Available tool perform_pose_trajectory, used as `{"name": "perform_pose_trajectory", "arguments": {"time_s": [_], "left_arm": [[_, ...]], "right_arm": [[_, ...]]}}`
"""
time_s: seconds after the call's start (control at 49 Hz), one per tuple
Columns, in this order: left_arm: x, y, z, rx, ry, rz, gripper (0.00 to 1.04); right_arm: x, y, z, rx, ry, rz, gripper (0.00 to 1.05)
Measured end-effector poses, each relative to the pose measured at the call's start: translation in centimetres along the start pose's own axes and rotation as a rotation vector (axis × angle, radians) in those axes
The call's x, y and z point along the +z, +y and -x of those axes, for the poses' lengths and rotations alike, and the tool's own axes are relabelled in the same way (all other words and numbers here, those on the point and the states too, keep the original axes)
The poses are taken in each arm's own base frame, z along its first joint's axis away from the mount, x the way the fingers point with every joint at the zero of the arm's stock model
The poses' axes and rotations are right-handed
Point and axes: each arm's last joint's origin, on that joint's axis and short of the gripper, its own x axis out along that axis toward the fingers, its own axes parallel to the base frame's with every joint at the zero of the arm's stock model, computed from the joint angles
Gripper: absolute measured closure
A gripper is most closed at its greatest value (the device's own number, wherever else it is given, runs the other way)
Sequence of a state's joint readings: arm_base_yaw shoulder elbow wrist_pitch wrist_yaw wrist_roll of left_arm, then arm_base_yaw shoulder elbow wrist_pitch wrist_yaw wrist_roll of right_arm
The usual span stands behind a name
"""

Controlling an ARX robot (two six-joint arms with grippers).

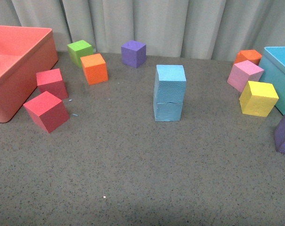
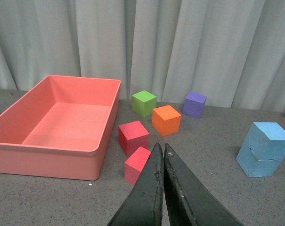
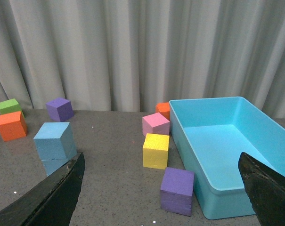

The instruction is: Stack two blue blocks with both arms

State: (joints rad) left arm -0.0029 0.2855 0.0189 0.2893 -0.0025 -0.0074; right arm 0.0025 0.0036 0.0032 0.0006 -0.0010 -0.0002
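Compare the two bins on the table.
The coral bin sits on the left side of the table, the teal bin on the right. Two red cubes lie beside the coral bin; pink, yellow and purple cubes lie beside the teal bin. Both are open rectangular bins, and both are empty.

One block point(image 1: 170, 81) sits on another block point(image 1: 167, 111) near the middle of the tabletop point(image 1: 142, 179). A tub point(image 1: 20, 61) fills the far left corner, four blocks just beside it. Another tub point(image 1: 280, 70) stands at the far right edge, apparently with four blocks crowding its near side.
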Motion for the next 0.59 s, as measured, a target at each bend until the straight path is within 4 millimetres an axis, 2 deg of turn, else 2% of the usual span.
{"name": "perform_pose_trajectory", "arguments": {"time_s": [0.449,0.592], "left_arm": [[0.0,0.0,0.8,0.0,-0.001,0.0,1.01],[-0.3,0.0,1.9,0.0,0.006,0.0,1.01]], "right_arm": [[0.0,0.0,0.0,0.0,0.0,0.0,0.1],[0.0,0.0,0.0,0.0,0.0,0.0,0.1]]}}
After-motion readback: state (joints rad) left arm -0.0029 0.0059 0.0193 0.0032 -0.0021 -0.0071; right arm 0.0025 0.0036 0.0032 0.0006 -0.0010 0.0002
